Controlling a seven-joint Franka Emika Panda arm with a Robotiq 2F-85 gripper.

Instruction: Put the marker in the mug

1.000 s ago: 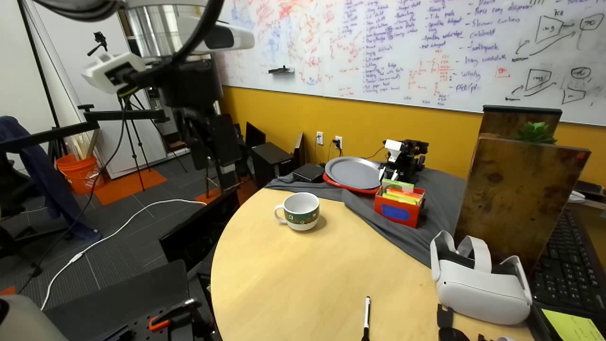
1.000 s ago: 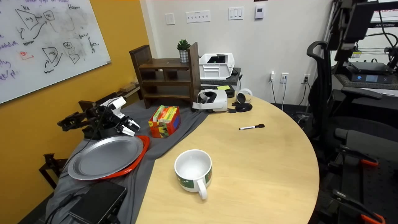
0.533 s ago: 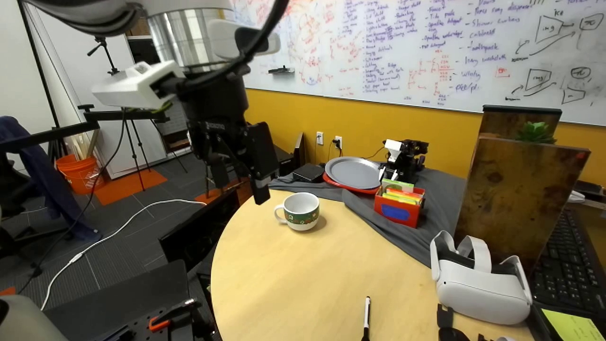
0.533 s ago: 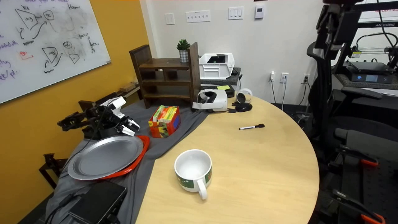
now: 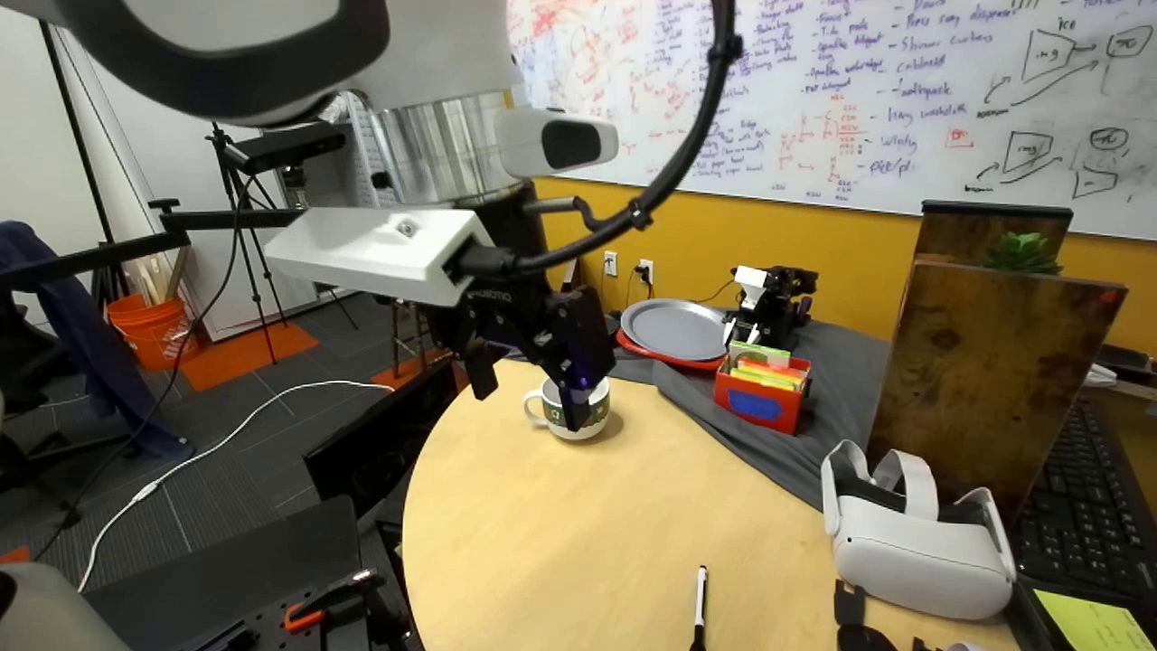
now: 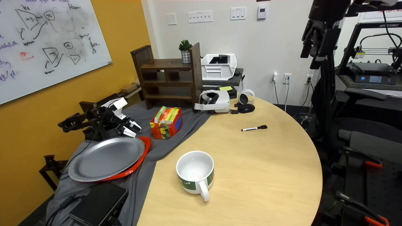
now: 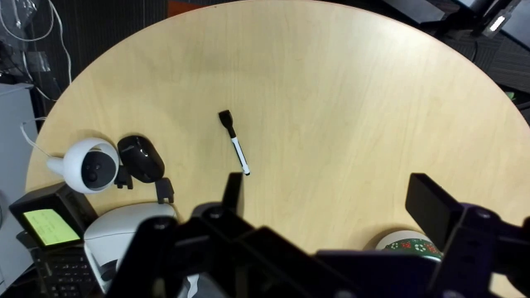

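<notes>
Mug (image 6: pixel 194 173): white, green band dotted red and white. Marker (image 7: pixel 237 142): white barrel, black ends. Table (image 7: pixel 327 103): pale straw, faint wood grain. Claw (image 7: pixel 325 193): black from here. Cloth (image 6: pixel 190 127): dark grey. Pan (image 6: pixel 106 159): silver-grey; tray (image 6: pixel 148 145): red. Box (image 5: pixel 791 413): red, blue patch. Whiteboard (image 5: pixel 813 99): white, scribbled purple, red, black; wall (image 5: pixel 795 235) below mustard yellow. Plant (image 6: pixel 185 45): green; pot (image 6: pixel 186 57): grey-white check. Headset (image 5: pixel 931 556): white. Bucket (image 5: pixel 149 330): orange, white lettering.
</notes>
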